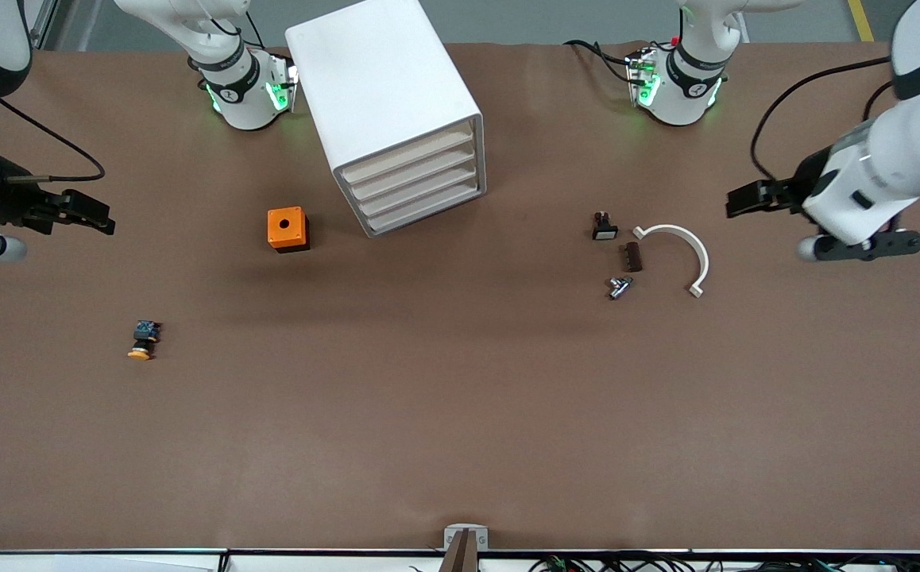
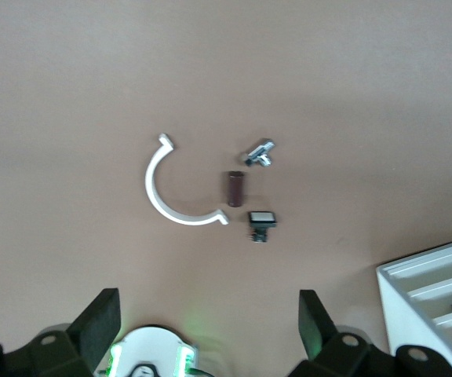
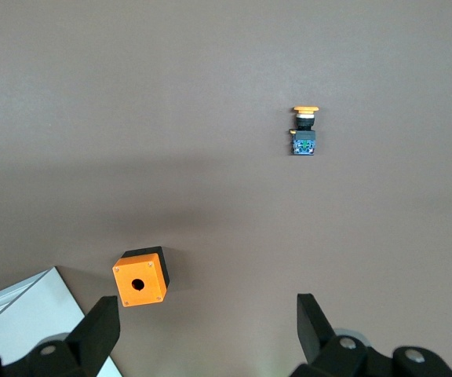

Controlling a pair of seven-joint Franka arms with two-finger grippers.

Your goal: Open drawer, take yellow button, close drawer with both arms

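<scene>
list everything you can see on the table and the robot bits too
cabinet: 1, white, four shut drawers, between the arm bases
orange box: 1, orange with a hole, beside the cabinet toward the right arm's end
button: 1, yellow-orange cap, dark body, nearer the front camera than the orange box
curved bracket: 1, white, toward the left arm's end
black part: 1, white face, beside the bracket
brown piece: 1, brown
metal piece: 1, silver
left gripper: 1, black, open, moving
right gripper: 1, black, open, waiting

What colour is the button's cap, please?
Yellow-orange, on the button; clearest in the right wrist view.
</scene>
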